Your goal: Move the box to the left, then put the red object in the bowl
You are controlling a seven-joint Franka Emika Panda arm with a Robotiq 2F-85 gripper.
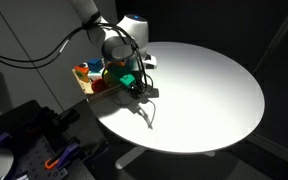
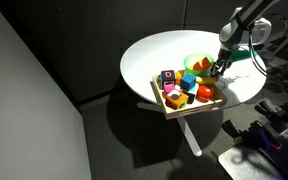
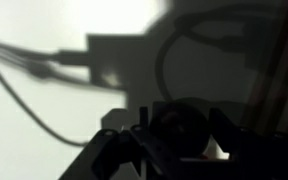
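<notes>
Apparently bowl (image 2: pixel 196 64) only in exterior views

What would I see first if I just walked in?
A big round white table glows in the dark room. At its edge sits a wooden box full of colourful toy pieces, with a green bowl beside it. The robot's end effector hangs low by the box and bowl.
</notes>
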